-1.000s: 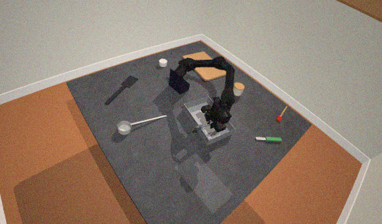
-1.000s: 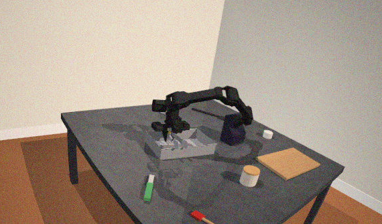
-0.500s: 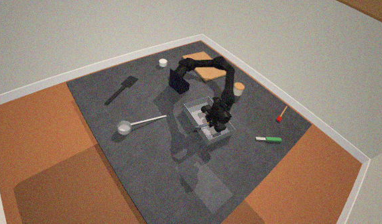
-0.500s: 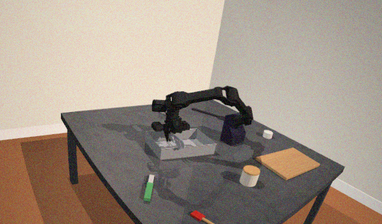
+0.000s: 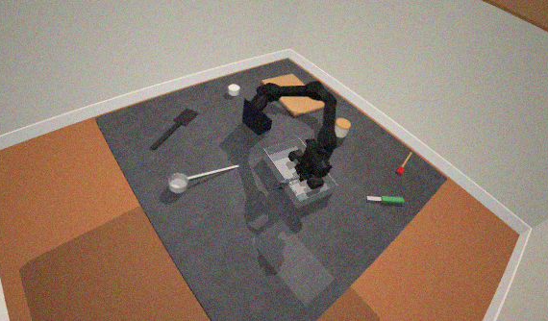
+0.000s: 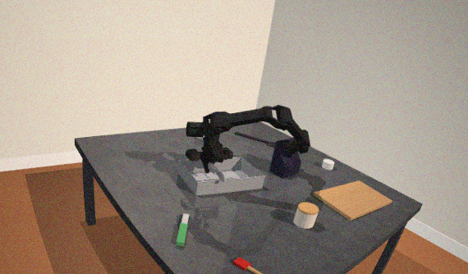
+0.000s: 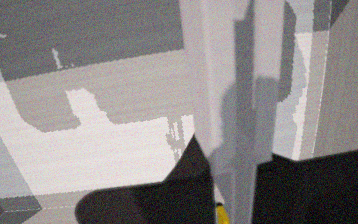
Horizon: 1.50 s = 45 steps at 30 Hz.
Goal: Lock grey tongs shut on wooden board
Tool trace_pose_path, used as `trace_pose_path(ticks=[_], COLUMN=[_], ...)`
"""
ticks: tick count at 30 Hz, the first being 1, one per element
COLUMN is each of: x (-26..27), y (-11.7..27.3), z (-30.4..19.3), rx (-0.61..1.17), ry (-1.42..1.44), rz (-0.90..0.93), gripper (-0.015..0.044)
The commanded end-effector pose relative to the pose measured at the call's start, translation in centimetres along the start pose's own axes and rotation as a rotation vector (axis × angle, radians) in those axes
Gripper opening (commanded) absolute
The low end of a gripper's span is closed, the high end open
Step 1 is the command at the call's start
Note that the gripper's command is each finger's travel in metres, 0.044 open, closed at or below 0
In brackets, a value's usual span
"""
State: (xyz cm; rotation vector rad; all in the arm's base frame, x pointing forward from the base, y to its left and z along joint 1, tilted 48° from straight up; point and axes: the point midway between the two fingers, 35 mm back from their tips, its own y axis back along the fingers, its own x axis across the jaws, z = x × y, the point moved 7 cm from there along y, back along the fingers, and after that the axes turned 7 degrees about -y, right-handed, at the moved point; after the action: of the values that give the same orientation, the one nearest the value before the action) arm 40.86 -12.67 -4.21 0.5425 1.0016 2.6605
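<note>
Black parallel-jaw gripper [image 5: 312, 174] [image 6: 207, 167], nearly closed, clamping grey metal tongs [image 6: 217, 172] [image 7: 230, 100].
Keep both arms between the jaws while raising the tips.

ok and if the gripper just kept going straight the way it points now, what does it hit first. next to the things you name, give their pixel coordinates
Probably the floor of the roasting tin [image 5: 304, 201] [image 6: 231, 187]: the gripper [image 6: 207, 170] points down into it, shut on the tongs [image 7: 220, 90], whose lower parts might touch first. Exact depth is unclear.

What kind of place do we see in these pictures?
Probably a kitchen-style robot work area: a roasting tin, a wooden board and a lidded jar share a dark table with a robot arm.
</note>
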Motion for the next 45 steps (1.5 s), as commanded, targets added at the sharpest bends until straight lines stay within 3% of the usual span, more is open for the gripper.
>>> trace_pose_path(ticks=[1,8,23,45], x=[-0.3,0.0,0.1,5.1], y=[2.3,9.6,9.2,9.9], z=[-0.1,-0.2,0.4,14.2], rx=[0.003,0.001,0.000,0.039], ry=[0.002,0.000,0.005,0.240], rz=[-0.011,-0.011,-0.004,-0.019], gripper=[-0.0150,-0.0150,-0.0150,-0.0150])
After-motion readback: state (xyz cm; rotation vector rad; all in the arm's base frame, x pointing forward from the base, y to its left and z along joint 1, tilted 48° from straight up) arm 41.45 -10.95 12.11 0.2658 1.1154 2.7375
